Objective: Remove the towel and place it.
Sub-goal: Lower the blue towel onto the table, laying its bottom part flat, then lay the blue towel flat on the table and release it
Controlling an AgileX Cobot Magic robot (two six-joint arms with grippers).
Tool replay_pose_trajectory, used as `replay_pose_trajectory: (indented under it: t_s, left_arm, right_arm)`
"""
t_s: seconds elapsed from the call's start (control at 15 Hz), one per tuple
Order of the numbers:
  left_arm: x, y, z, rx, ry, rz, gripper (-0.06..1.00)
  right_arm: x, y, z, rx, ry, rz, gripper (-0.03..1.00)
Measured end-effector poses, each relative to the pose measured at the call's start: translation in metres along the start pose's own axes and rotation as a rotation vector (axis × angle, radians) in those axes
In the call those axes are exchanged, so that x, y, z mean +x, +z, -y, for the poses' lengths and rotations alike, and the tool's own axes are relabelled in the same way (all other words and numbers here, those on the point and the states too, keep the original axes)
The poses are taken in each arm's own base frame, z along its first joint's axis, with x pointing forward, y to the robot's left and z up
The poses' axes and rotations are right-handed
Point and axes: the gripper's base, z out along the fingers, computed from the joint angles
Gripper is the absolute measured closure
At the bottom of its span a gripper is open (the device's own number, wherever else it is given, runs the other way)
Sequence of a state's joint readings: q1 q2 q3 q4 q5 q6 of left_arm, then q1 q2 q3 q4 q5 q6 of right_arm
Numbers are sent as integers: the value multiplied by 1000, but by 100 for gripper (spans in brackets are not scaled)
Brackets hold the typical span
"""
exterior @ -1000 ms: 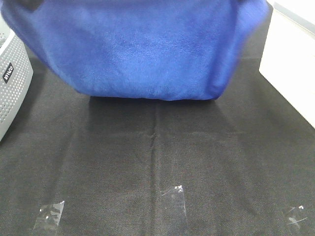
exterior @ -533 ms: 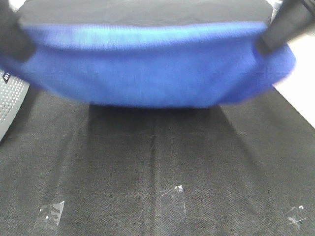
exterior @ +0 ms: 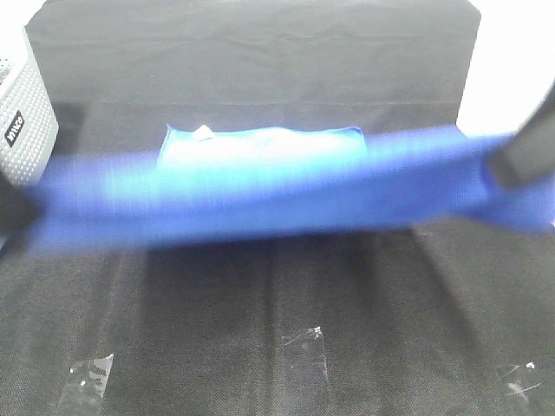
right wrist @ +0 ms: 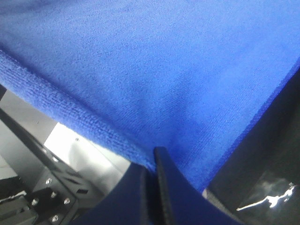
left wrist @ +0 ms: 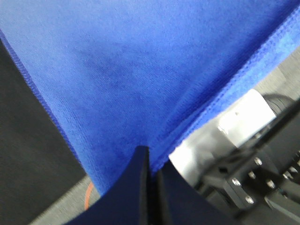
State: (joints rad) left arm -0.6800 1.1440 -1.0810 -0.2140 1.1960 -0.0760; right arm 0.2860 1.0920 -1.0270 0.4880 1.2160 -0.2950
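So the towel's far part already lay flat on the tabletop, and only its near hem was up in the air, strung fairly straight between the two claws. The left claw [left wrist: 149,157] was clamped shut on one end and the right claw [right wrist: 153,157] was pinched shut on the other. It looked like classic microfibre to me: light, totally floppy, grippy nap and nothing to break, but it'll droop and fold wherever it isn't held. I'd say grabbing it at the corners, right on the stitched hem, is the way to go, since the thicker seam shouldn't slide out of the jaws. The high cam gave the whole span plus the basket [exterior: 22,121] at the left edge and the tape [exterior: 305,347] near the front edge, but the claws were just dark smears in it. The wrist cams nailed the pinch and hem, yet showed nothing of where over the tabletop it hung. Only the high cam had a paler blue patch [exterior: 260,143] with a white tag [exterior: 202,132] toward the far edge. That was the same cloth.
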Motion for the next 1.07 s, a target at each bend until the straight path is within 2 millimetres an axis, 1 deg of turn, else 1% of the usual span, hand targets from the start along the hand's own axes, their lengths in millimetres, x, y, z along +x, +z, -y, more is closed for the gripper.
replay_pose_trajectory:
  t_s: [0.13,0.4,0.47,0.53,0.8,1.07]
  left_arm:
    - [9,13,0,39,-30,-56,94]
    - [23,30,0,83,-75,-137,94]
    - [29,38,-1,91,-92,-172,94]
    - [32,45,-3,92,-103,-204,94]
    - [28,82,-8,92,-104,-348,94]
    - [24,119,-14,88,-84,-491,94]
  right_arm:
    - [10,10,3,-16,40,-40,96]
    - [33,34,7,-72,116,-130,96]
    - [40,40,9,-82,136,-158,96]
    - [43,44,10,-88,146,-171,96]
    - [43,66,23,-74,187,-281,96]
    - [39,98,40,-83,230,-425,96]
